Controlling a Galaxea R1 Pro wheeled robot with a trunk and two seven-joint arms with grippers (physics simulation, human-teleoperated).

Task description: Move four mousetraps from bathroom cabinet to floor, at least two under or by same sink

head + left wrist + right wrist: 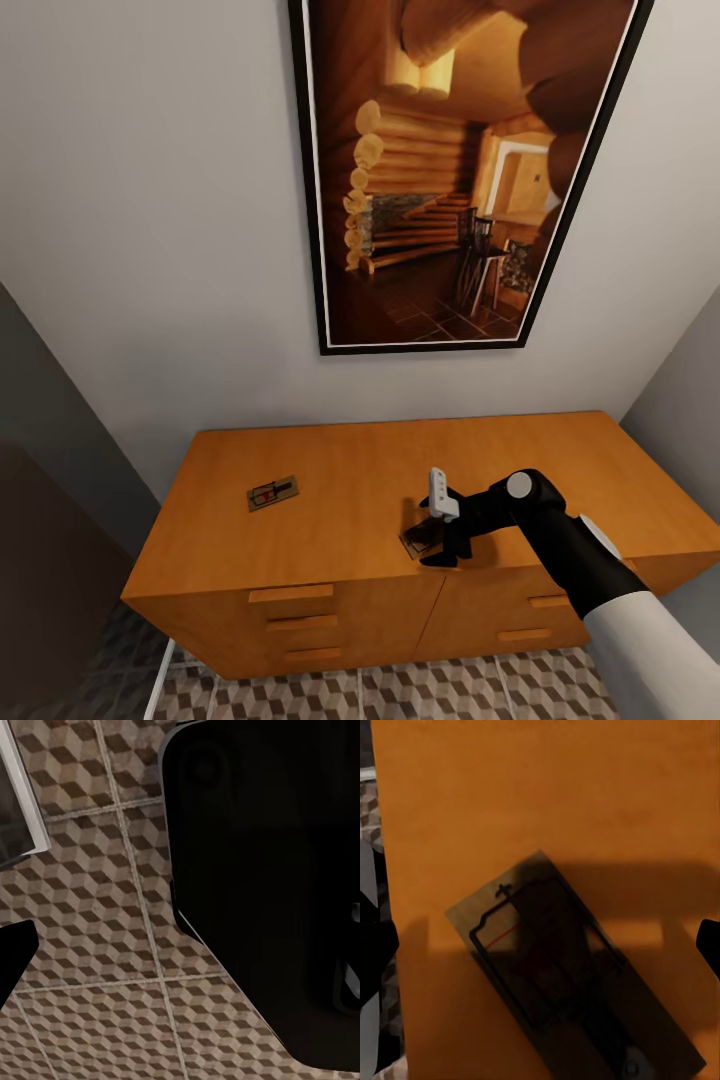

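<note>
The orange-brown cabinet point(400, 470) stands against the wall, its drawers shut. One mousetrap point(272, 494) lies on its top at the left. A second mousetrap point(415, 541) lies near the top's front edge, under my right gripper point(438, 548). In the right wrist view this mousetrap point(570, 982) lies flat and slanted between the spread fingers point(375, 945) of the right gripper point(540, 945), which is open and holds nothing. My left gripper point(180, 960) hangs over the cube-pattern floor point(97, 945); one finger point(11, 960) sits far out at the edge, so it looks open.
A large framed picture point(450, 170) hangs on the wall above the cabinet. Grey walls close in on both sides. Patterned floor tiles point(450, 690) show in front of the cabinet. A white edge point(22, 787) stands by the floor near a dark robot part point(262, 870).
</note>
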